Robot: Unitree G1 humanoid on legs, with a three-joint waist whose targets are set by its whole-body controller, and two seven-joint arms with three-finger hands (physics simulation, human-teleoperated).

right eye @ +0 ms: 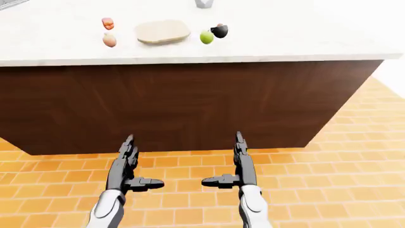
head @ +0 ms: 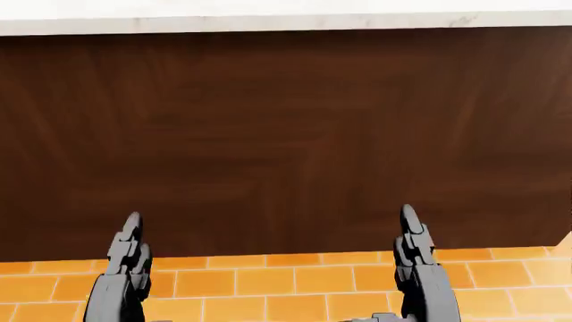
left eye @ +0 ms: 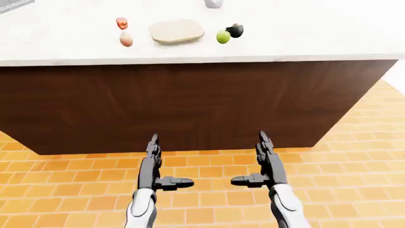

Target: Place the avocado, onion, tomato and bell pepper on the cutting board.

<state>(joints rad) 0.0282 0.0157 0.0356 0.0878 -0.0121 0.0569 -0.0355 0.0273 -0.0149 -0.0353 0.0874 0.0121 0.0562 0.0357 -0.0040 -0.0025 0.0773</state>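
In the left-eye view a beige cutting board [left eye: 176, 31] lies on the white counter top [left eye: 304, 38]. To its left are a red tomato [left eye: 121, 23] and a pale onion [left eye: 126, 39]. To its right are a green bell pepper [left eye: 222, 36] and a dark avocado [left eye: 235, 31], touching each other. My left hand [left eye: 171, 161] and right hand [left eye: 249, 159] are open and empty, held low over the floor, well short of the counter, fingers pointing at it.
The counter's dark wood wall [left eye: 202, 104] fills the middle of the view and stands between me and the items. Orange tiled floor [left eye: 354, 156] lies below and to the right. A grey object [left eye: 214, 3] stands at the counter's top edge.
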